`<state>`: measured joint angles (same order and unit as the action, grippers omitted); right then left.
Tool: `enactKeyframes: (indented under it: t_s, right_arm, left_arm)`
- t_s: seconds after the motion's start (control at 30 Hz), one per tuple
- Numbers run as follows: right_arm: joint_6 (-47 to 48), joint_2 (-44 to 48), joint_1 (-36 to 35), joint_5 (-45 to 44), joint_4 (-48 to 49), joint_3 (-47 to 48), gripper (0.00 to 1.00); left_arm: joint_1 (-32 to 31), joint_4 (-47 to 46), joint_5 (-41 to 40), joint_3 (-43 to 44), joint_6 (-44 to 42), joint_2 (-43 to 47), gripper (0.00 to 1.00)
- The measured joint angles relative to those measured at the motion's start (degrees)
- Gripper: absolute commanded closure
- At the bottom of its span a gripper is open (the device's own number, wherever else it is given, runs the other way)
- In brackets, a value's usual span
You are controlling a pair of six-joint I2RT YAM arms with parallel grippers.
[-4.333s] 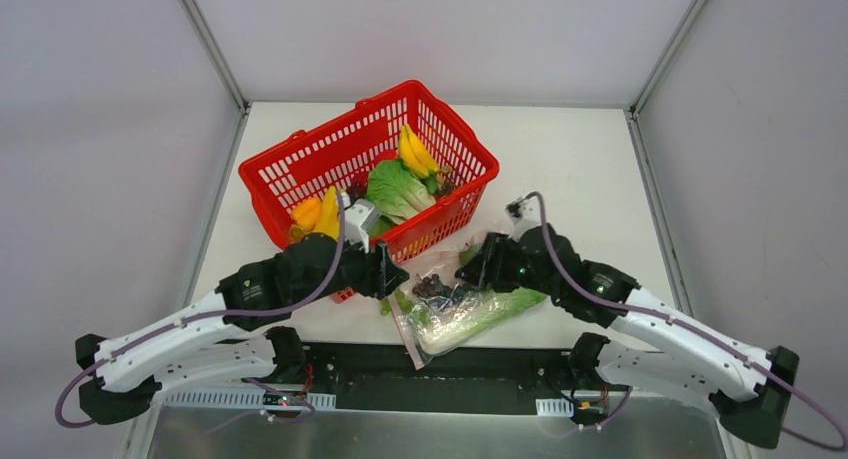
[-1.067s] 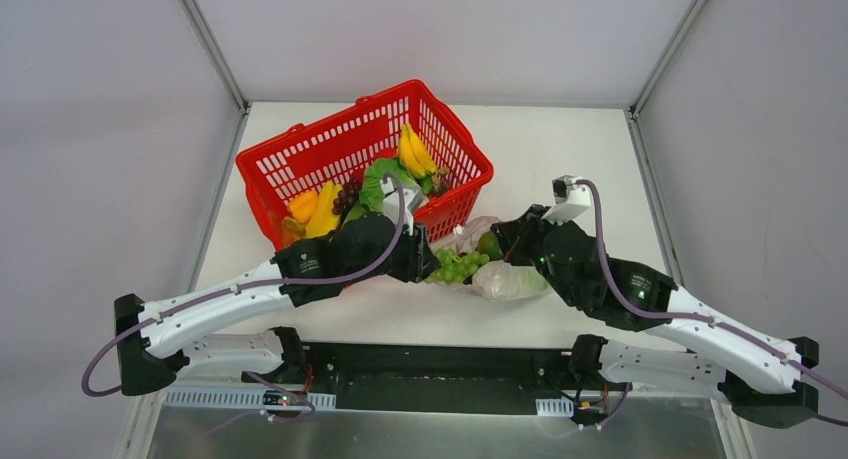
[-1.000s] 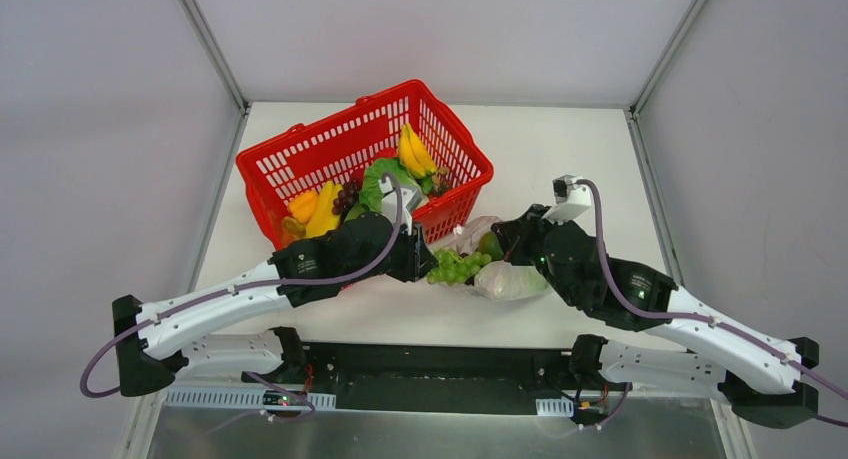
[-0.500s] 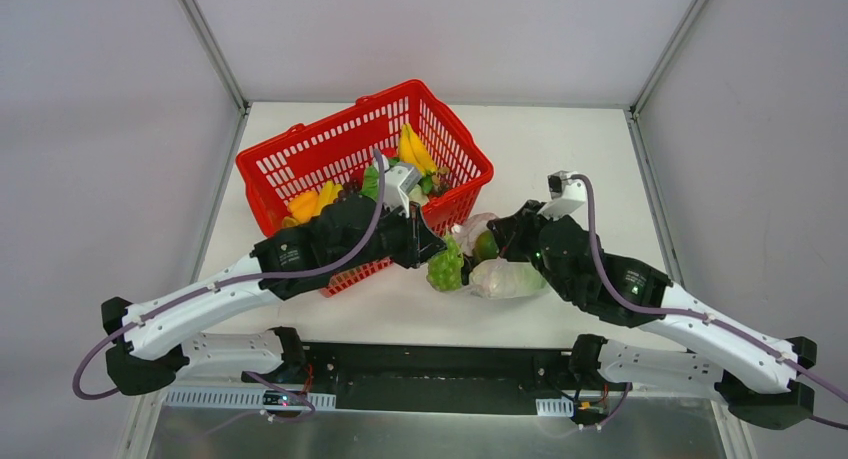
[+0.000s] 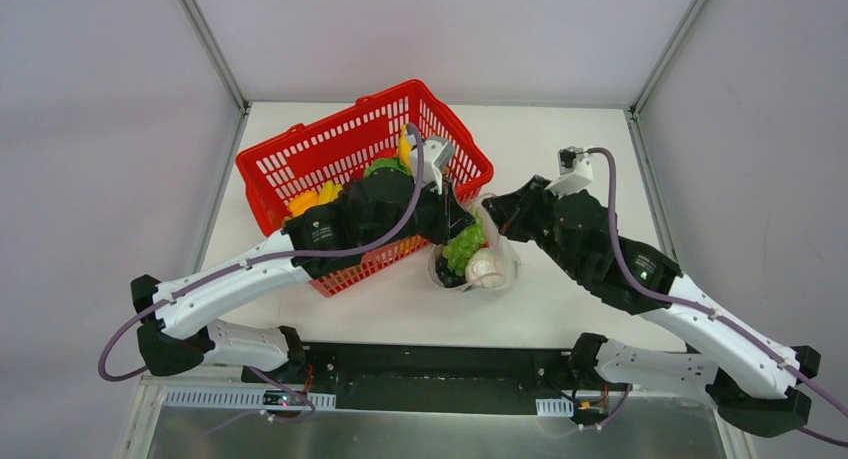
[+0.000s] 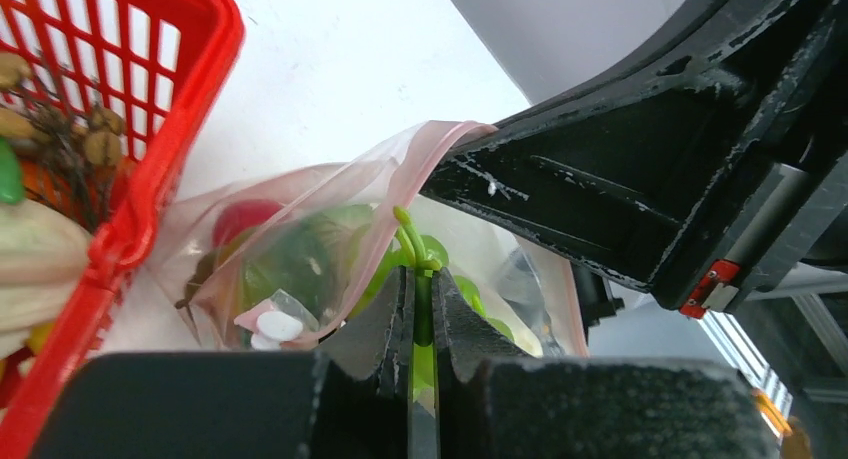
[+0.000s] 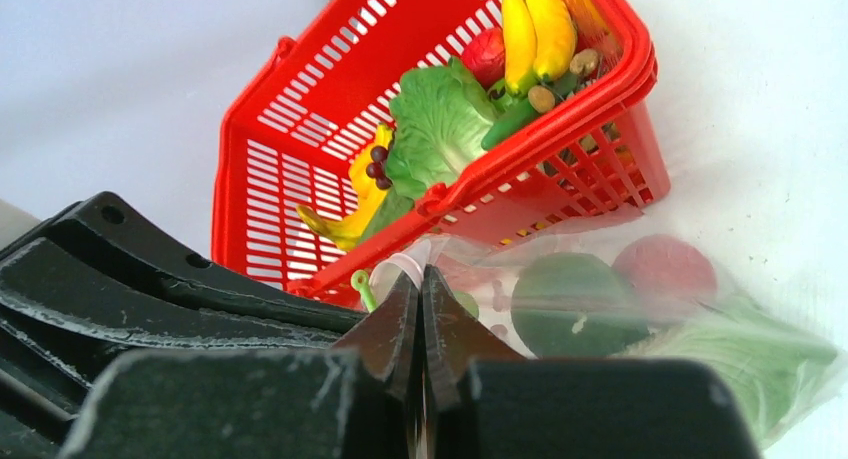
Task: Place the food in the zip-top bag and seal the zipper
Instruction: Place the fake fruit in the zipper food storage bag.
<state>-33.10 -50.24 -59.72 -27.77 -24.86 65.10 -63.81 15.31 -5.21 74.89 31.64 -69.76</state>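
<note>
Left pincer [image 6: 422, 284] clenched on grapes [image 5: 463, 245] stem, over zip-top bag [image 5: 505, 264] mouth.
Right pincer [image 7: 421, 279] pinches bag rim; hold it wide & lower grapes fully in b4 letting go.

a red mesh basket [image 5: 340, 144] sits on the white table [image 5: 560, 149], in its far left part, set diagonally to the table edges. the basket walls are slotted and the rim is solid. grey panels enclose the table: back wall [image 5: 440, 29], left wall [image 5: 100, 129], right wall [image 5: 760, 129], joined by metal corner posts [image 5: 210, 44]. a black base plate [image 5: 440, 364] runs along the near edge, with white slotted ducts [image 5: 250, 399] and a metal sheet [image 5: 440, 434] below it.
</note>
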Motion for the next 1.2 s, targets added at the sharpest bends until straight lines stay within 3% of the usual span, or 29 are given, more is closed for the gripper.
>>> enactKeyframes:
  t_s: [0.07,0.23,0.33,0.5,0.57,0.7,0.83,1.2]
  right_arm:
    - [-0.3,-0.1,1.2,0.6,0.2,0.8,1.0]
    - [-0.7,-0.1,3.8,2.8,0.2,1.9,1.0]
    - [-1.4,-0.3,5.2,4.2,0.2,1.9,1.0]
    - [-2.1,-0.3,8.5,6.0,0.2,1.9,1.0]
    - [-2.3,-0.5,10.5,7.4,0.2,1.9,1.0]
    - [-3.0,-1.7,15.0,11.5,0.2,1.9,1.0]
    - [-4.2,-3.2,19.3,16.2,0.2,1.9,1.0]
    - [-5.0,-2.8,21.3,23.0,1.7,1.1,1.0]
  left_arm:
    - [0.0,1.4,-1.6,2.5,-1.5,-1.0,0.99]
    - [0.0,5.7,-5.1,4.3,-5.3,-1.7,0.84]
    - [0.0,9.0,-5.2,8.7,-8.1,-4.8,0.61]
    - [-0.7,9.6,-2.2,10.4,-10.5,-7.5,0.46]
    - [-0.8,9.7,-0.7,10.3,-11.5,-7.5,0.48]
    - [-0.8,12.1,1.6,10.7,-13.8,-7.4,0.66]
    - [-1.4,12.9,2.3,10.6,-15.0,-7.4,0.78]
    - [-1.9,15.7,3.5,20.0,-18.0,-15.5,0.83]
